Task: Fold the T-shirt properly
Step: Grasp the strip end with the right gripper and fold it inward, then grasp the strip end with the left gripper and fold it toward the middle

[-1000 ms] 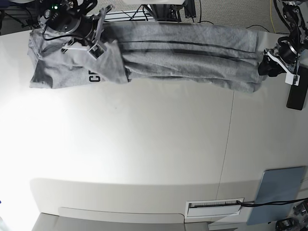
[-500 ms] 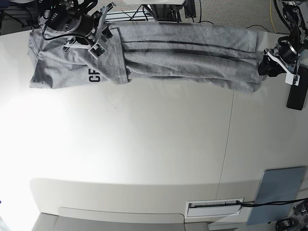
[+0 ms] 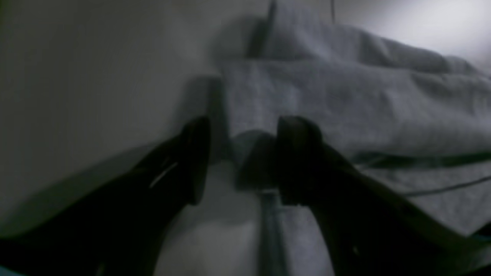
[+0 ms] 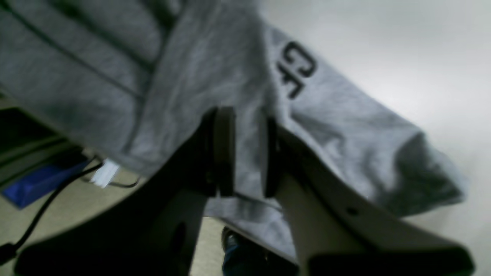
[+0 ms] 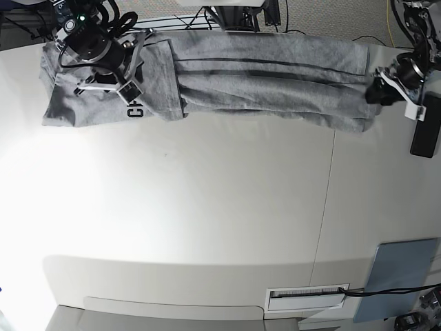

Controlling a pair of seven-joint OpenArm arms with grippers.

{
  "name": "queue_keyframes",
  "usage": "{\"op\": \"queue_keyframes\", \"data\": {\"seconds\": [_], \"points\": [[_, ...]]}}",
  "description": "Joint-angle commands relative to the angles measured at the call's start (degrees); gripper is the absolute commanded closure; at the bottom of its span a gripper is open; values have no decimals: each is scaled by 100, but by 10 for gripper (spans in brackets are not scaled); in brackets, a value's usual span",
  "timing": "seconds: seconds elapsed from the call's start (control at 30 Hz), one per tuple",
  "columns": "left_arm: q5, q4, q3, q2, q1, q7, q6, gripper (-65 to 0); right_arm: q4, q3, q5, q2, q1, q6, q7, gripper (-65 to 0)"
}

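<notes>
While the T-shirt (image 5: 262, 79) lies stretched in long folds across the table's (image 5: 220, 207) far edge, from 10 to 2 o'clock in the base view, its black lettering (image 4: 295, 69) shows near the sleeve end. At 10 o'clock the right gripper (image 4: 245, 153) stands narrow and empty above the grey cloth; at 2 o'clock the left gripper (image 3: 241, 161) is part open at the hem.
</notes>
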Motion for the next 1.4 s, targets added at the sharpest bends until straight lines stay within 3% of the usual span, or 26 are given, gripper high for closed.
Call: {"op": "queue_keyframes", "data": {"seconds": [0.0,0.3,0.47,0.57,0.67,0.77,0.9,1.03,1.2,1.37], "points": [[-234,79,-55,-48,2,28,-47,-294,94,26,-37,66,15,-68,125,-114],[-188,72,-55,291,0,393,-47,-294,94,26,-439,68,15,-92,184,-114],[-708,72,-52,291,0,907,-47,-283,94,26,-455,68,15,-92,184,-114],[-732,72,-52,289,4,929,-47,-185,94,26,-457,68,15,-92,181,-114],[-667,72,-52,289,11,911,-47,-3,94,26,-566,68,15,-90,195,-114],[-407,72,-55,278,13,629,-47,0,94,28,-1012,66,15,-116,343,-114],[243,81,-57,236,-9,-70,118,0,94,46,-1554,68,15,-636,647,-114],[916,105,-57,208,-37,-610,120,0,94,400,-1609,68,15,-686,859,-114],[1567,304,-57,129,-35,-905,828,0,-601,981,-1589,68,37,-688,1191,-114],[1882,909,-55,114,-15,-866,1021,0,-1338,1241,-1545,68,308,-686,1182,-114]]}}
